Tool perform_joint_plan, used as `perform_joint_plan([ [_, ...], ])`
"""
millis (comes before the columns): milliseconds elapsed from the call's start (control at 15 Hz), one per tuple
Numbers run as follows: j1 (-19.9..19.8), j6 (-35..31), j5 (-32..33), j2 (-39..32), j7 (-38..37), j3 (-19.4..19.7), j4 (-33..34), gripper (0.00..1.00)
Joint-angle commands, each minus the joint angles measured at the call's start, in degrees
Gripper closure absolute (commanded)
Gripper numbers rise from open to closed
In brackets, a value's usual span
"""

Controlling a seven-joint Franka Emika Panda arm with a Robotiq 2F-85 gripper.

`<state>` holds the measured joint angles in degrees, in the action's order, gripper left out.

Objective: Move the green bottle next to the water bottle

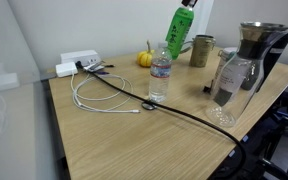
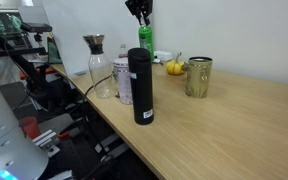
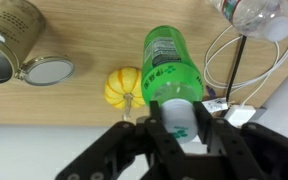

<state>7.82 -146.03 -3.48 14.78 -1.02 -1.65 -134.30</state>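
Closest to the wrist camera, the gripper (image 3: 181,122) had its fingers clamped on the cap end of the green bottle (image 3: 170,58), which filled the centre of that frame. In both exterior views the bottle hung tilted at upper centre, seemingly clear of the table (image 1: 114,140), just above and right of the water bottle (image 1: 160,72). A small pumpkin (image 3: 124,87) and an olive mug (image 3: 6,38) sat left of it in the wrist view.

The green bottle (image 1: 178,32), translucent and labelled, hangs tilted, seemingly clear of the tabletop (image 1: 114,140); at its 7 o'clock the water bottle (image 1: 160,75) stands upright, clear, white-capped, blue-banded.
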Motion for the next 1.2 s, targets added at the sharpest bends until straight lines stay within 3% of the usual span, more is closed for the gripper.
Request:
perform_joint_plan([
  [0, 0.6, 0.0, -0.9, -5.8, 7.0, -0.5, 3.6, 0.88],
  [533, 0.0, 2.9, 6.4, -15.0, 8.4, -3.0, 8.2, 0.88],
  [800, 0.2, 4.3, 6.6, -16.6, 9.1, -3.6, 8.7, 0.88],
  [867, 0.2, 4.9, 6.6, -16.7, 9.1, -3.8, 8.9, 0.76],
  [1000, 0.2, 5.9, 6.7, -16.5, 9.1, -4.0, 9.2, 0.37],
  [1133, 0.2, 6.7, 6.8, -16.0, 8.9, -4.1, 9.4, 0.25],
])
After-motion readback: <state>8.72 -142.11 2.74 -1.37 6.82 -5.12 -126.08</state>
